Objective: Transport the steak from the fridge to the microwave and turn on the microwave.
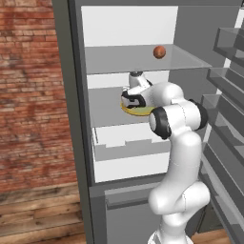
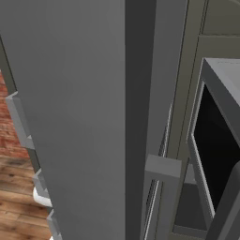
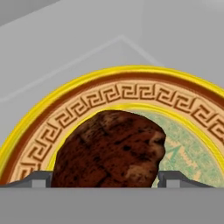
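Gripper [image 3: 105,178] was seen from the hand view with both finger tips [image 3: 38,179] low in the frame, one on either side of the steak [image 3: 109,148]. The fingers stood wide, with the dark reddish-brown lump between them; each tip looked close against a flank of the meat, but whether they touched or pressed it could not be told.

The steak sat directly between and just beyond the tips, lying on a round plate [image 3: 131,94] with a yellow rim, a brown key-pattern band and a pale green centre. The plate extended beyond the fingers on both sides and ahead of them. Past the plate's far rim lay the flat pale shelf surface and, further on, the fridge's back wall.

In the left base view, the arm reached forward into the open fridge [image 1: 71,119], and the hand hung over the plate [image 1: 136,112] on the middle shelf; the steak itself was hidden there by the hand. Below the hand was a pale drawer [image 1: 128,150]. Above and beyond the hand, on the upper shelf, rested a round orange-brown ball [image 1: 159,52], well apart from the fingers. Door shelves [image 1: 224,109] stood to the right of the arm.

The right base view showed a grey fridge panel close up, with the dark-windowed microwave [image 2: 215,154] beyond it to the right.
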